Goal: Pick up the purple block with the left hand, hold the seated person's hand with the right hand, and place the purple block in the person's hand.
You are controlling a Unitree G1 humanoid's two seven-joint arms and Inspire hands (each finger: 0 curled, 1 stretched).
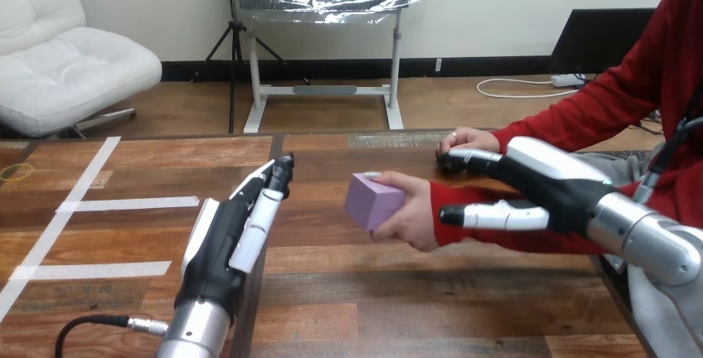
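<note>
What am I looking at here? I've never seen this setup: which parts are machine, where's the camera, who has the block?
The camera sits on a humanoid robot's head, looking down over a wooden table. The two black-and-white mechanical hands are the robot's own. Its left hand is open over the table, holding nothing. Its right hand is at the seated person's wrist; whether it grips is unclear. The person's nearer hand holds the purple block. White tape strips lie on the table.
</note>
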